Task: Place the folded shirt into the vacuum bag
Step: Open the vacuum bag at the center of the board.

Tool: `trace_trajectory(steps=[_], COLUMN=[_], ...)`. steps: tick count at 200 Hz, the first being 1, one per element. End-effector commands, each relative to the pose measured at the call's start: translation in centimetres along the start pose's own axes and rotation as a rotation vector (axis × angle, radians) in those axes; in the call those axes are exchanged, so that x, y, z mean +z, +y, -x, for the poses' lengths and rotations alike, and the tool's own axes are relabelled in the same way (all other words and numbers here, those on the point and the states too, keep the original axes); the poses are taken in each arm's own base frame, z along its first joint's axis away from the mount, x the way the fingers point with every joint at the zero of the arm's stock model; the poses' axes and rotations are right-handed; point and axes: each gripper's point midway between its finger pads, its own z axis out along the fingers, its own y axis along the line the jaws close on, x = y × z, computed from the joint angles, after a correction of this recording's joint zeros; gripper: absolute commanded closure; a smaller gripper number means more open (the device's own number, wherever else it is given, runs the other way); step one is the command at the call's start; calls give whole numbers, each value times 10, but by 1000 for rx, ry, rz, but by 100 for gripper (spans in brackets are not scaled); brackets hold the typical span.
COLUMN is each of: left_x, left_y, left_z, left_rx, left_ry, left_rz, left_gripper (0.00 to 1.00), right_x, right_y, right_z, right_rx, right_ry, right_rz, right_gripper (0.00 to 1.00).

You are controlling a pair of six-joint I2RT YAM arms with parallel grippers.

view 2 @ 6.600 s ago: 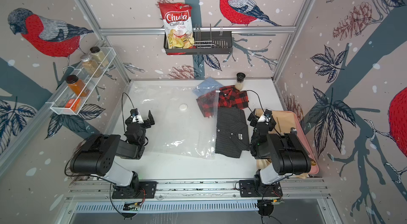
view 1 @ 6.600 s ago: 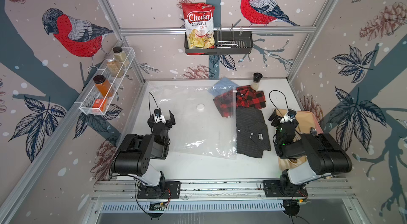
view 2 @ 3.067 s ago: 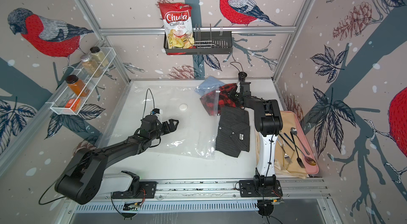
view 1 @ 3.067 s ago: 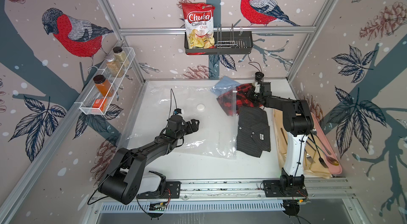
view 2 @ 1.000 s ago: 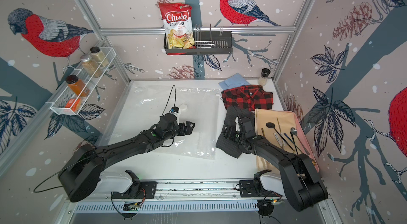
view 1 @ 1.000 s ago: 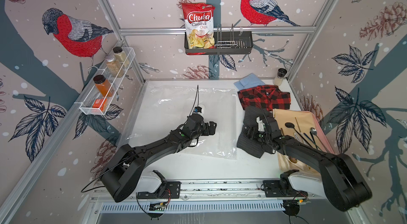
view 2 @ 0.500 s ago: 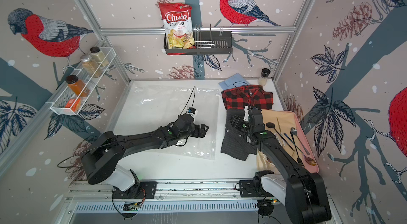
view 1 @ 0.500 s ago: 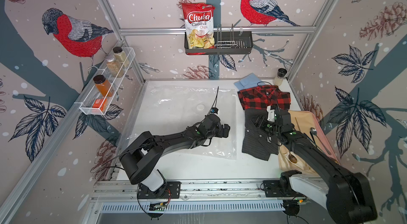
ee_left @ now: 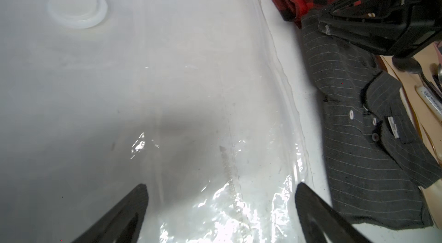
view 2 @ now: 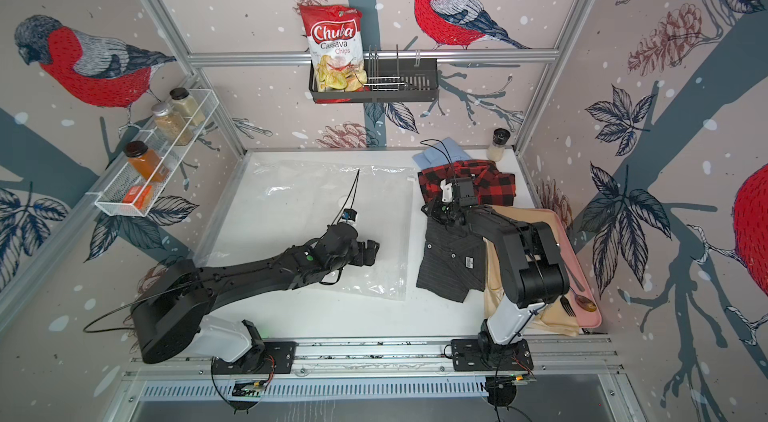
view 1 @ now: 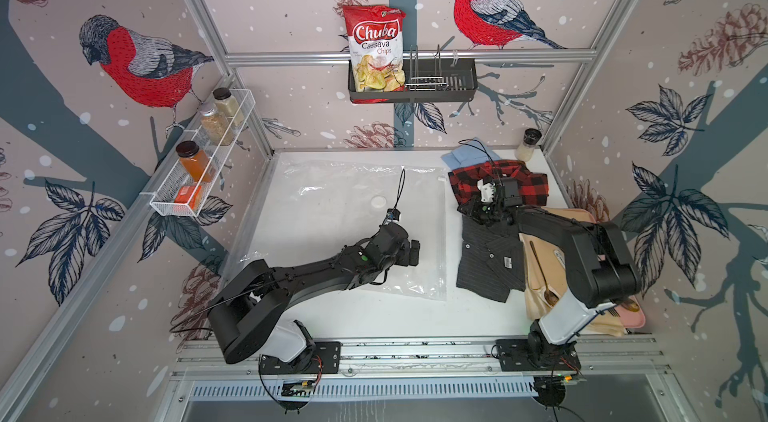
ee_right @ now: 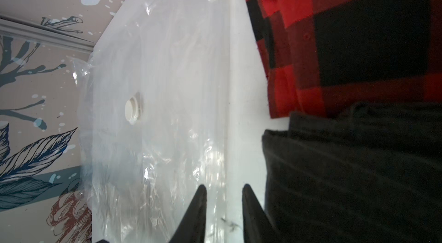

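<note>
R tool (ee_right: 224,186) narrow gap: wrist view only

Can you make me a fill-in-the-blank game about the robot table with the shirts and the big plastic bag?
1. The red chip bag in the black rack says Chuba ___ Chips.
2. The vacuum bag has a small round ___ valve.
3. The left gripper, above the vacuum bag, has its jaws ___.
4. Behind the dark pinstriped shirt lies a red and ___ plaid shirt.

Missing words: cassava, white, open, black.
</note>
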Motion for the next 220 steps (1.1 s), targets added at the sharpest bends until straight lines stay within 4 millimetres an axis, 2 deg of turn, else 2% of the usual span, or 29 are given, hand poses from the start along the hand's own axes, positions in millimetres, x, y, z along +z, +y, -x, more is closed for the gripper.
trace_trajectory(steps=[1,52,127,170,220], left_x=[-6,-7,4,16,29], left_y=[8,7,-2,-10,-19], left_z=[4,5,3,-2,-5], left_rx=[-69,-59,-54,-31,-14], left_ry=[-44,-45,-35,10,54], left_rz=[22,17,-19,-37,-54], left_gripper=[4,4,4,4,4], right_x=[17,41,54,59,52], right_y=[8,-4,-9,-5,12], right_z=[2,-18,-22,-22,-22], right_rx=[-1,33,37,31,8], right_ry=[27,80,103,123,128], right_rz=[53,37,26,48,113], right_gripper=[76,76,77,76,69])
